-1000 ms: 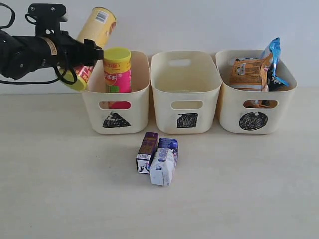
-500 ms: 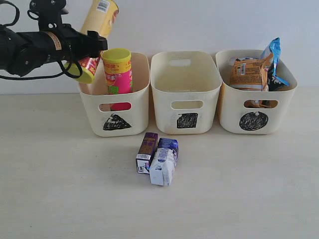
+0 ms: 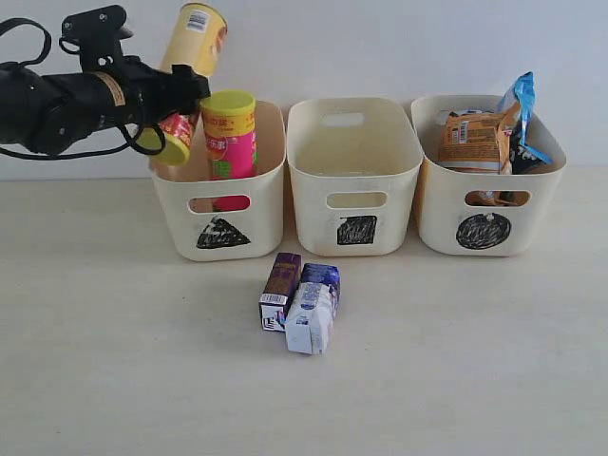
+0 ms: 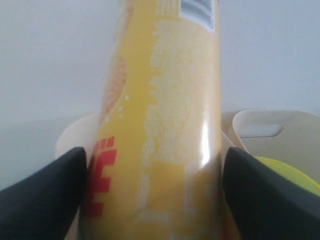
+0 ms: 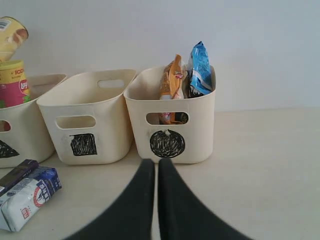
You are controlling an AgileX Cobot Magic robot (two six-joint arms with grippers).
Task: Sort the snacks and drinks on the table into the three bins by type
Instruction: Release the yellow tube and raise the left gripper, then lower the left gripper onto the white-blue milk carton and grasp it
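Left gripper [image 4: 154, 186] clamps the yellow canister [image 3: 196, 43], tilted over the triangle bin [image 3: 179, 217], where the magenta canister [image 3: 229, 144] stands. Right gripper [image 5: 155, 172] has its fingers pressed together, empty. The cartons [image 3: 310, 319] lie in front of that bin.

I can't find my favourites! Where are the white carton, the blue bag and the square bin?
white carton [image 3: 310, 321], exterior view, on its top face.
blue bag [image 3: 522, 100], exterior view, on its upper half.
square bin [image 3: 313, 214], exterior view, on its front wall beside the mark.

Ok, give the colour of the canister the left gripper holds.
The canister is yellow with red lettering, clearest in the left wrist view.
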